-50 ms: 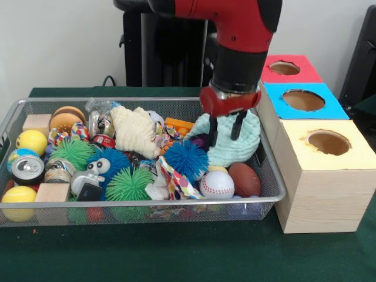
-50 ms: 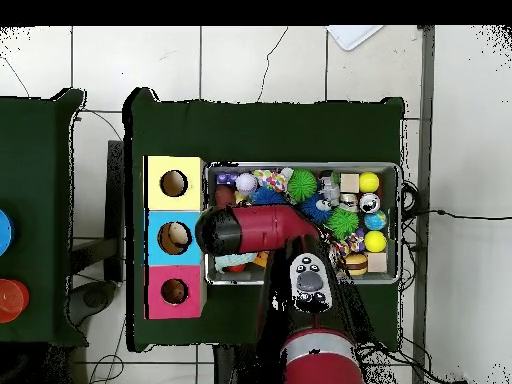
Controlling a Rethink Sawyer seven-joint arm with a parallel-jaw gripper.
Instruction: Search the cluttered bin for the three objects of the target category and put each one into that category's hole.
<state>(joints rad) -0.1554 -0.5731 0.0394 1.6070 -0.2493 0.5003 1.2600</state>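
While the arm (image 1: 241,41) points straight down over the bin (image 1: 276,188), pincer (image 1: 225,130) parted, empty, at the mint towel (image 1: 249,144).

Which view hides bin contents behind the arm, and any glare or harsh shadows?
Overhead view: the arm covers the bin's box-side end and the tool. Front view: tool plainly visible over the mint cloth; lighting soft, no harsh shadows, only a faint sheen on the baseball.
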